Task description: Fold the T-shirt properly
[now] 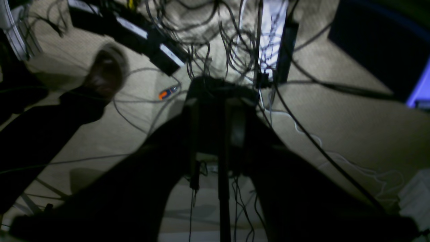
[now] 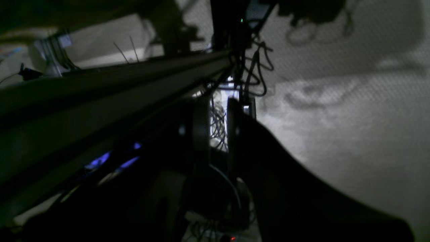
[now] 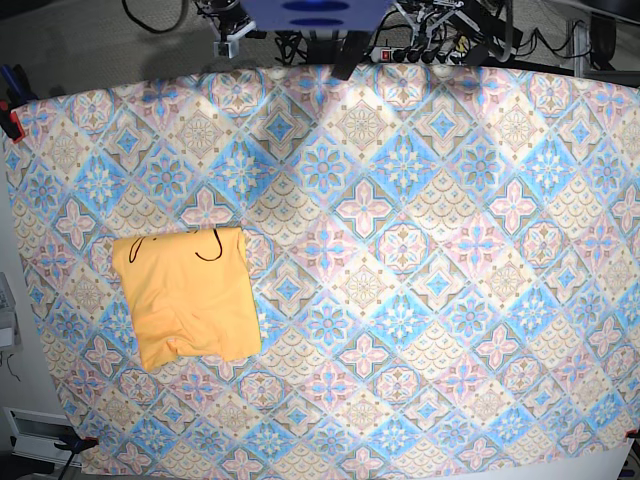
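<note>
The T-shirt (image 3: 187, 291) lies folded into a compact rectangle on the left part of the counter (image 3: 420, 300) in the base view, so the folding looks done. Both arms are off the counter; each wrist view shows jaws narrowly apart and holding nothing. At most, smoothing its rumpled lower edge remains.

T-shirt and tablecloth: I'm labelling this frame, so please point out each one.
T-shirt (image 3: 188, 295), base view, middle of the folded yellow-orange cloth.
Tablecloth (image 3: 420, 270), base view, bare patterned area right of the shirt.
</note>
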